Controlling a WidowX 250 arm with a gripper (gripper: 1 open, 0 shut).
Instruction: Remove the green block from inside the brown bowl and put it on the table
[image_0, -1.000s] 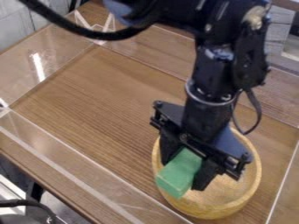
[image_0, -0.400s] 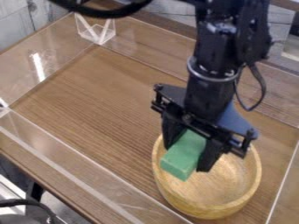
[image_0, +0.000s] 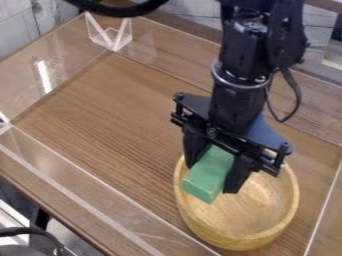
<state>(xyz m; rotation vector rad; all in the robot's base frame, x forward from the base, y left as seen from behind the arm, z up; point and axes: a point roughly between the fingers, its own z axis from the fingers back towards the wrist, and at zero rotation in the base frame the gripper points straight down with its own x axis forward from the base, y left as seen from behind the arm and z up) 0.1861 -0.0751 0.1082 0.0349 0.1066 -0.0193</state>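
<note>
Black tool (image_0: 215, 158) was clamped on the green block (image_0: 207, 173), its fingers closed on the block's upper part. Block was tilted, lower end showing below the tool, in view over the brown bowl (image_0: 238, 213); whether it touched the bowl could not be told. Bowl sat on the tabletop (image_0: 100, 117), wood grain with straight plank lines. Black arm (image_0: 254, 55) reached in from the top of view. Clear acrylic wall (image_0: 83, 185) edged the tabletop.
</note>
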